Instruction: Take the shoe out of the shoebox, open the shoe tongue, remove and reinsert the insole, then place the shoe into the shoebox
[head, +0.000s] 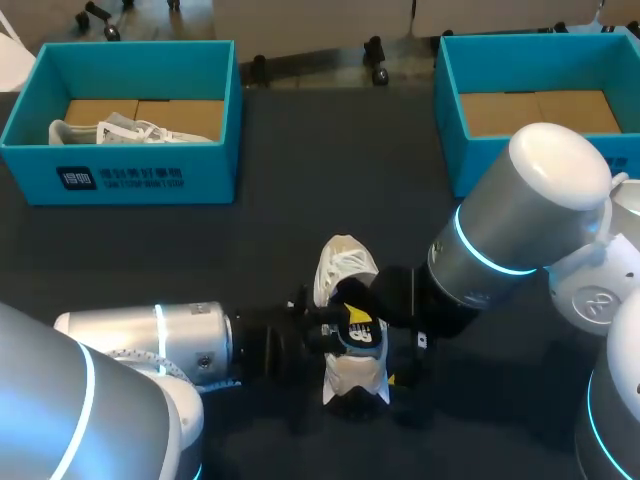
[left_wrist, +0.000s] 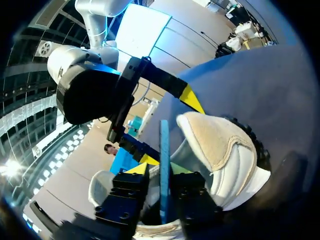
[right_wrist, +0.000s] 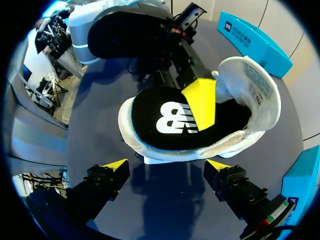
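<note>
A dark table (head: 280, 230) carries two teal cardboard shoeboxes (head: 140, 175). Well apart from them, a white sneaker (head: 345, 265) lies mid-table, its tongue (right_wrist: 250, 82) standing open. A black logo-printed insole (right_wrist: 165, 120) with a blue edge lies across the shoe's top, pinched by the left gripper (left_wrist: 162, 172). The right gripper (right_wrist: 166, 167) hangs just beside the shoe with its fingers (right_wrist: 112, 167) spread wide, touching nothing.

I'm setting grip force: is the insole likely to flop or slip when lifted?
The insole is probably light and bendy: edge-on between the left fingers it is a thin blue strip. Its black top looks like matt fabric, so it likely won't slip easily. The shoe may drag along: the right fingers stand open, clear of it.
</note>
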